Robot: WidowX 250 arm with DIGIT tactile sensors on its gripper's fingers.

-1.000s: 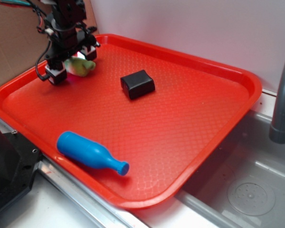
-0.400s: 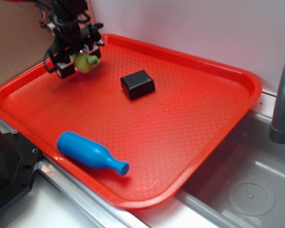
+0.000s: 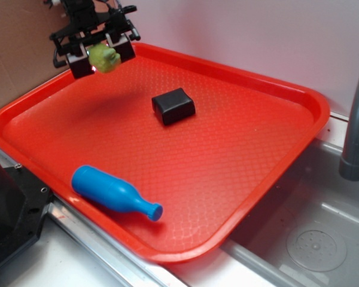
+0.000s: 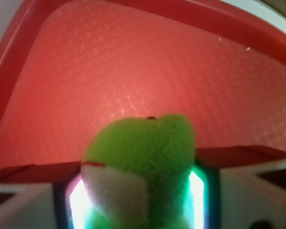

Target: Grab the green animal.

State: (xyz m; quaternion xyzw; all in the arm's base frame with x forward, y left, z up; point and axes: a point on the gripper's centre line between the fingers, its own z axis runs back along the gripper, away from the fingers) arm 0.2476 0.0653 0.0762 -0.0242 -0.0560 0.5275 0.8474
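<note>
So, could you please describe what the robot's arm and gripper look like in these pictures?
The gripper is black, angular metal and plastic, with two blocky fingers whose pads are pale, near white. Black cables loop around its upper part, where only the end of the arm is in frame. In the wrist view the pads look white with a greenish glow.

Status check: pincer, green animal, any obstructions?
Pincer shut on green animal, held above tray. Black block and blue bottle toy well apart.

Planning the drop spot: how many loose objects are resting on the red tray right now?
2. The black block sits near the tray's centre-back, and the blue bottle-shaped toy lies by the front edge. The green animal is lifted clear, held between the fingers.
</note>
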